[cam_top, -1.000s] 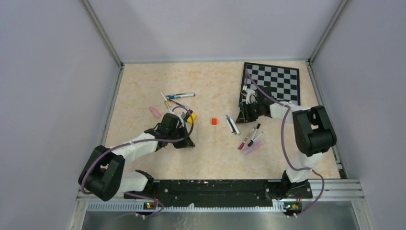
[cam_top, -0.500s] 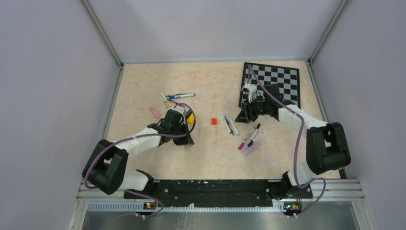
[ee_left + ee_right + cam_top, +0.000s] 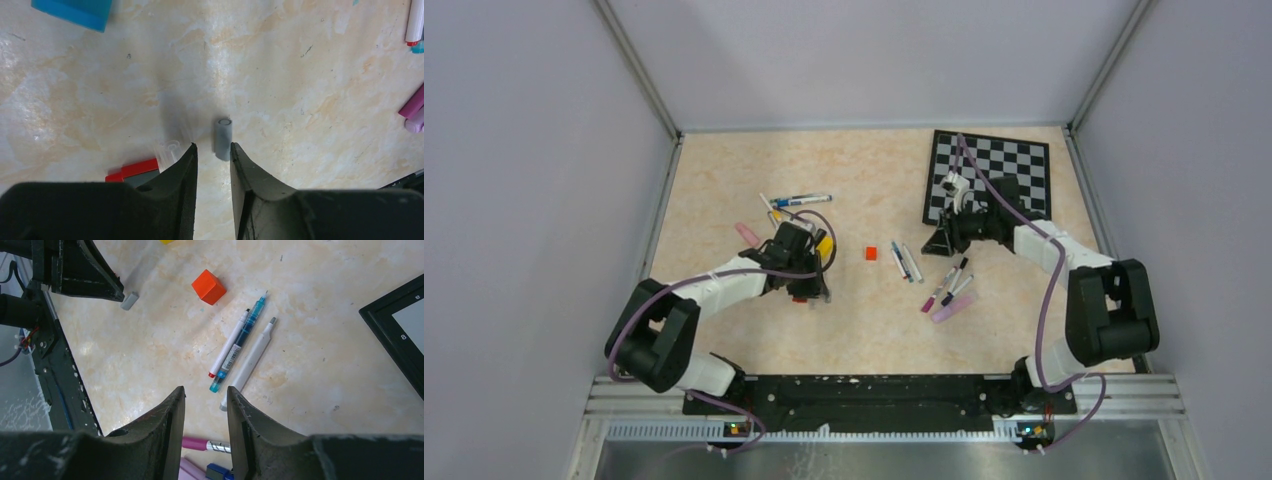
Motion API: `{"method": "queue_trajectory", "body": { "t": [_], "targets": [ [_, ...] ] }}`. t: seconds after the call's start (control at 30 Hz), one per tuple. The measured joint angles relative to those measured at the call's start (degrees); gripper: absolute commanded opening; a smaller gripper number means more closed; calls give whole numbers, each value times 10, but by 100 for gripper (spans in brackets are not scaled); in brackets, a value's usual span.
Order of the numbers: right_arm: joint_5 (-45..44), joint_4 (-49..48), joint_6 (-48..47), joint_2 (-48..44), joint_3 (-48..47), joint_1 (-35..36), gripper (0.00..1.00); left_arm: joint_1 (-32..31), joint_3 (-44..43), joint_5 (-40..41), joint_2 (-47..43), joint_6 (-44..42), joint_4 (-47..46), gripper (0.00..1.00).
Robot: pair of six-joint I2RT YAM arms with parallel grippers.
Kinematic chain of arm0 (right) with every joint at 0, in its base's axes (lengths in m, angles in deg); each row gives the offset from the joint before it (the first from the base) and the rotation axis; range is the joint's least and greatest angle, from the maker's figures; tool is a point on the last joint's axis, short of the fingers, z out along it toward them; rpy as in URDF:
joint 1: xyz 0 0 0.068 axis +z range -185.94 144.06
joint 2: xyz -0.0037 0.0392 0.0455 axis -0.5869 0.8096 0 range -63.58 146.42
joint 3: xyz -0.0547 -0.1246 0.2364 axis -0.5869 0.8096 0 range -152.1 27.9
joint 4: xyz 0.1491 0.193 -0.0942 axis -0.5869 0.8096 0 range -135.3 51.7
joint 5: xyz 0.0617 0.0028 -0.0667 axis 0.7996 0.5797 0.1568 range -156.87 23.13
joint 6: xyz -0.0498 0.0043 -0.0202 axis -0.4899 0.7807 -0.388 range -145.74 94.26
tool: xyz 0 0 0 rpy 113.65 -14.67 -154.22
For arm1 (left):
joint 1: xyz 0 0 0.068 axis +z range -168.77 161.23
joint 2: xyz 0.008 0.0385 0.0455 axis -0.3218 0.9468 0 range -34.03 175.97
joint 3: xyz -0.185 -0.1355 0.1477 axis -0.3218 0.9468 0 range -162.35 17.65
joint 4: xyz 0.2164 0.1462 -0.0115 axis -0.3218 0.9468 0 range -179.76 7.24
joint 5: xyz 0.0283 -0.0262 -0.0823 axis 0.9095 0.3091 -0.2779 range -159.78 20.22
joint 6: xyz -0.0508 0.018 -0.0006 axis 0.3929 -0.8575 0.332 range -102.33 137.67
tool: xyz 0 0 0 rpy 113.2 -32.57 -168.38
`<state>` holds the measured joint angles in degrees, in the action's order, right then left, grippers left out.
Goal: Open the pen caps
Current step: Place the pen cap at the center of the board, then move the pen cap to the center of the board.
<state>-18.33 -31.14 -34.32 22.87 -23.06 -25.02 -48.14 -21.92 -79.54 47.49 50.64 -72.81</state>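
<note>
1. Closest to the near edge, right of middle: a pink pen (image 3: 951, 308) flat on the worktop (image 3: 724, 180), with three slim pens (image 3: 957, 282) just beyond it.
2. Left of middle: left fingers (image 3: 182, 175), slightly spread, pinching nothing. Grey pen cap (image 3: 223, 137) lying loose on the worktop just past the tips.
3. Around the middle: three pens (image 3: 240, 347) side by side, tips bare, with an orange-red cube (image 3: 208, 286) just to their left.
4. Slightly farther and to the right: right fingers (image 3: 167, 420), parted, nothing between them.
5. Farther back on the left: a blue-ended pen (image 3: 802, 200) lying crosswise.
6. Far right corner: a checkerboard (image 3: 994, 170) lying flat.
</note>
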Motion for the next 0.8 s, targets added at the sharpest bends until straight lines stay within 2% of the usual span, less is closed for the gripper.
{"method": "queue_trajectory", "body": {
  "t": [0.3, 0.53, 0.6, 0.67, 0.8],
  "targets": [
    [21, 3, -14, -13, 6, -8, 35, -2, -8, 4, -9, -2, 16, 31],
    [51, 43, -95, -55, 10, -13, 37, -2, -8, 4, -104, -12, 14, 31],
    [61, 52, -122, -73, 16, -15, 37, -2, -8, 5, -132, -16, 8, 39],
    [74, 60, -153, -96, 29, -16, 37, -2, 0, 7, -174, -19, -12, 53],
    [100, 69, -208, -143, 68, -17, 38, -2, 42, 9, -254, -19, -77, 97]
  ]
}}
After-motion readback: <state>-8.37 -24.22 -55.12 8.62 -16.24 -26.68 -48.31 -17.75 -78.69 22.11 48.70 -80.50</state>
